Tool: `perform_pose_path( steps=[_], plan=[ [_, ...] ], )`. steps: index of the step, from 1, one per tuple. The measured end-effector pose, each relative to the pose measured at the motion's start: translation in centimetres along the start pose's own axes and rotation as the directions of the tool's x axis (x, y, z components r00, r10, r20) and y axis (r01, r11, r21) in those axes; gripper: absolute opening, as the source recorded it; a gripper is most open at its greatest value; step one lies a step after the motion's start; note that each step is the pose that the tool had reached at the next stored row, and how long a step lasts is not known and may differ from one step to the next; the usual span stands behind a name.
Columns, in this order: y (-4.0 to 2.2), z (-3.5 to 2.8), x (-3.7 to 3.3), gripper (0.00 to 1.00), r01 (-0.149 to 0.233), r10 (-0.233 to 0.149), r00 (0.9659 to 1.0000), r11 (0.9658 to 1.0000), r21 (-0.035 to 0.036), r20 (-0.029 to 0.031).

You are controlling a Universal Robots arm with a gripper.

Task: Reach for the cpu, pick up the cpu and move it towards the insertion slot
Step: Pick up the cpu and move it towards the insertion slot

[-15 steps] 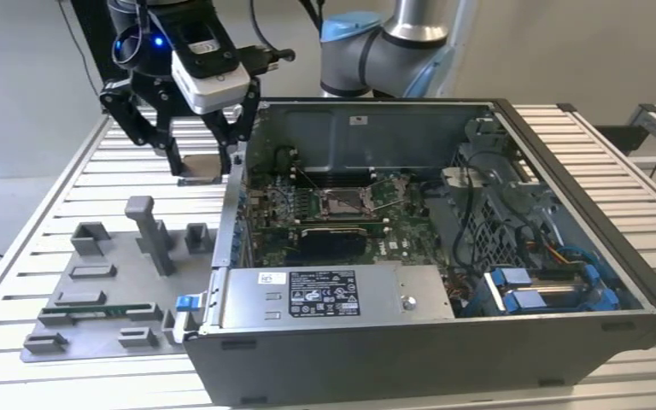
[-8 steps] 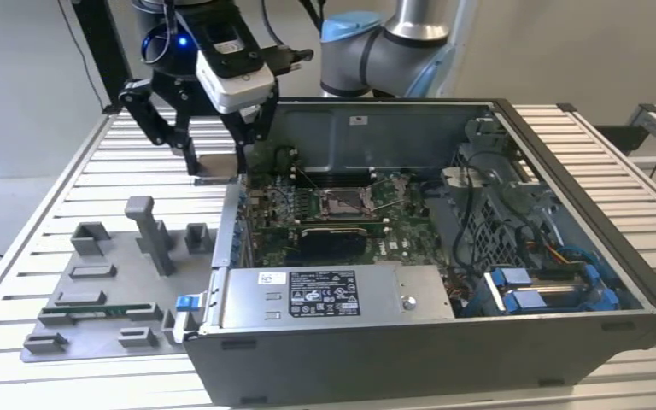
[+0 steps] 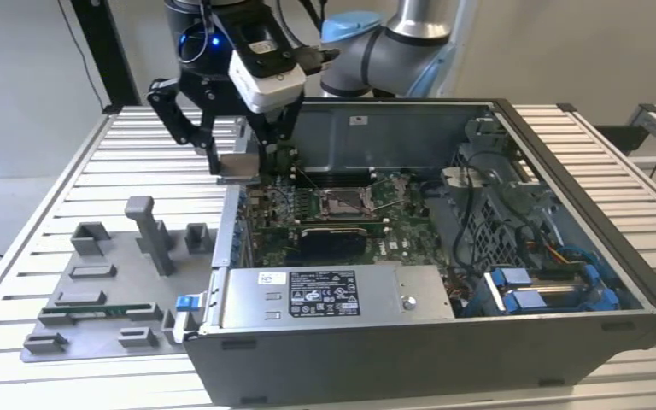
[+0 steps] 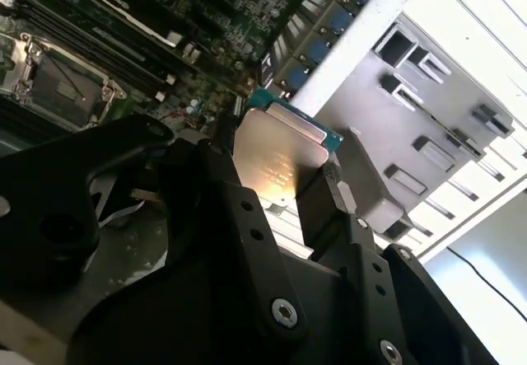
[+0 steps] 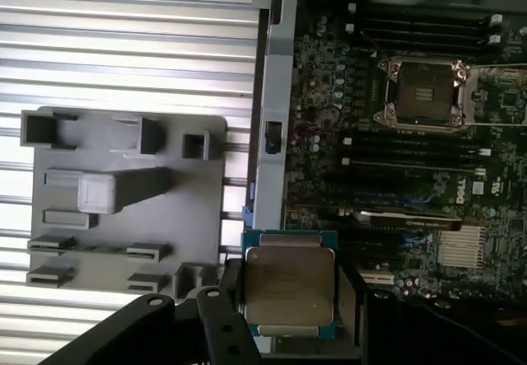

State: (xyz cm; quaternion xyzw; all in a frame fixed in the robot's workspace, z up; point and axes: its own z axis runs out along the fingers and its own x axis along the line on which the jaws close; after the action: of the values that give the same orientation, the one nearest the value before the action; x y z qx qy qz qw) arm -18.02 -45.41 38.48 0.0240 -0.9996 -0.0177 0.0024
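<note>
While the tool (image 5: pixel 288 303) pinches the cpu (image 5: pixel 288 287) by two opposite edges, one black finger (image 5: pixel 232 299) on either side, the chip is held clear of every surface. Its silvery-grey metal face is turned toward the cameras in both wrist views, with a thin green border showing around the metal. In the second wrist view the tool (image 4: pixel 276 194) holds the cpu (image 4: pixel 276 155) tilted, light glinting off the lower part of its face.

Just below the chip runs the pale metal side wall (image 5: pixel 268 118) of an open computer case (image 3: pixel 419 359). In the exterior view the tool (image 3: pixel 239 171) hangs with the cpu (image 3: pixel 237 164) over this wall, on the exterior view's left side of the case.

Outside the wall, a grey fixture plate (image 5: pixel 123 192) with raised blocks lies on the slatted metal desk (image 3: pixel 32 171); it also appears in the exterior view (image 3: pixel 100 282).

Inside the wall lies the green motherboard (image 5: pixel 321 134), with long black slots running across it. Farther in sits the insertion slot (image 5: pixel 424 93), a square socket with a shiny metal frame and its pale pin field uncovered. It is well apart from the cpu. The exterior view shows the insertion slot (image 3: pixel 340 201) near the middle of the board, beyond the labelled power supply box (image 3: pixel 328 295). Behind the tool rises the grey robot arm (image 3: pixel 385 51).
</note>
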Motion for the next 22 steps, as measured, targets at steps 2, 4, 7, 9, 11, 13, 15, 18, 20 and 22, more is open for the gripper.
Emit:
perform_pose_path(
  steps=[2,4,7,9,11,13,15,18,20,22],
  plan=[
    [-0.03,0.00,-0.62,0.00,0.000,0.000,1.0000,1.0000,0.0000,0.0000],
    [-0.06,-0.01,-1.30,0.00,0.000,0.000,1.0000,1.0000,0.0001,0.0000],
    [-0.10,-0.01,-2.23,0.00,0.000,0.000,1.0000,1.0000,0.0000,0.0000],
    [-0.14,-0.01,-2.90,0.00,0.000,0.000,1.0000,1.0000,0.0000,0.0000],
    [-0.17,-0.01,-3.53,0.00,0.000,0.000,1.0000,1.0000,0.0000,0.0000],
    [-0.20,-0.01,-4.16,0.00,0.000,0.000,1.0000,1.0000,0.0000,0.0000],
    [-0.23,-0.01,-4.81,0.00,0.000,0.000,1.0000,1.0000,0.0000,0.0000],
    [-0.28,-0.02,-5.83,0.00,0.000,0.000,1.0000,1.0000,0.0000,0.0000],
    [-0.31,-0.02,-6.52,0.00,0.000,0.000,1.0000,1.0000,0.0000,0.0000],
    [-0.34,-0.02,-7.15,0.00,0.000,0.000,1.0000,1.0000,0.0000,0.0000]
  ],
)
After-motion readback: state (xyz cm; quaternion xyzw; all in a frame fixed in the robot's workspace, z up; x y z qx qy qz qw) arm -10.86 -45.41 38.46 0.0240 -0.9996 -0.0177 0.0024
